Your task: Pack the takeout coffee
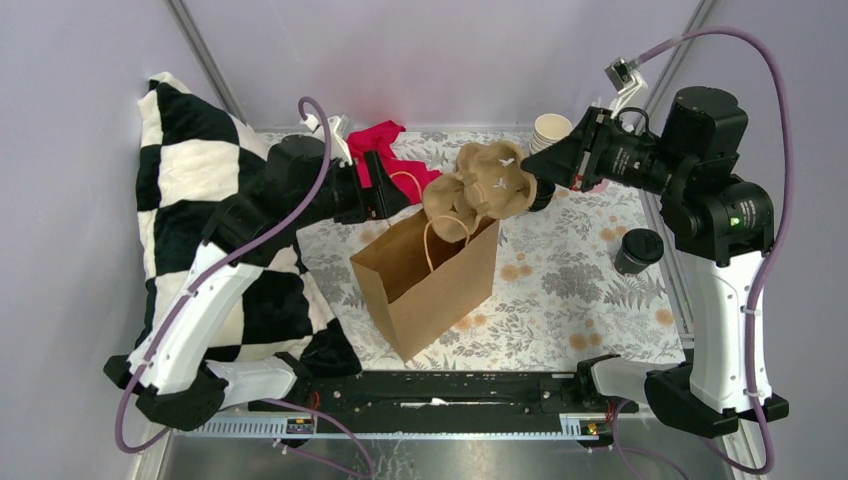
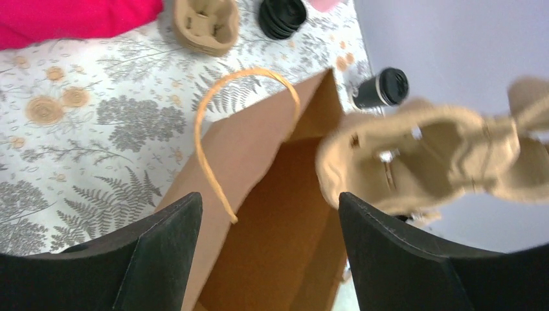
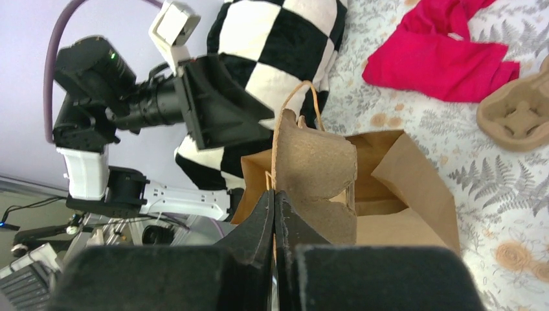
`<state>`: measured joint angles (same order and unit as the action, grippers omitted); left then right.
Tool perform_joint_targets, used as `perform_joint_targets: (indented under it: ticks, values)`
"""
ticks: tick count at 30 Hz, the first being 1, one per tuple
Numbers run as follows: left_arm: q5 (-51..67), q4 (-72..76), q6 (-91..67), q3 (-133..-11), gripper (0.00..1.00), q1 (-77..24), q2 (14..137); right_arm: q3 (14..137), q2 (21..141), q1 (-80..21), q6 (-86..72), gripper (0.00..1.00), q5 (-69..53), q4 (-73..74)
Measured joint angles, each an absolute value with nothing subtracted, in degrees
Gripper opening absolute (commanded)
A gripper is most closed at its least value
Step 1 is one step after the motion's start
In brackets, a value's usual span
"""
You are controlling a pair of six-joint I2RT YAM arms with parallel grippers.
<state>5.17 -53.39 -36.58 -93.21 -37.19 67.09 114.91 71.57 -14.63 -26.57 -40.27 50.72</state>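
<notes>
The open paper bag [image 1: 430,285] stands just ahead of and below the right gripper [image 1: 533,190]. That gripper is clamped on a pulp cup carrier [image 1: 478,185], which hangs over the bag's mouth. The left gripper [image 1: 388,195] is spread wide at the bag's far rim and grips nothing. The takeout coffee [image 1: 638,250] stands upright on the surface [image 1: 560,290], to the right of the right gripper and beside that arm, which is the nearer one.

No text, label, brand or number can be read on anything.
</notes>
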Motion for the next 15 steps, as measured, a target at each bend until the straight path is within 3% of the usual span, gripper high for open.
perform_joint_targets:
  ticks: [4,9,15]
  values:
    - [4.23,-53.49,-38.74,-93.73,0.73,-32.88,70.08,113.25,71.26,-14.63,-25.71,0.00,-41.47,52.31]
    - [10.17,-48.34,-40.53,-90.13,0.58,-25.71,71.02,111.96,70.87,-14.63,-24.64,0.00,-41.76,54.85]
    - [20.56,-41.25,-41.85,-85.54,0.26,-23.62,72.77,111.44,70.37,-14.63,-23.27,0.00,-42.94,56.93]
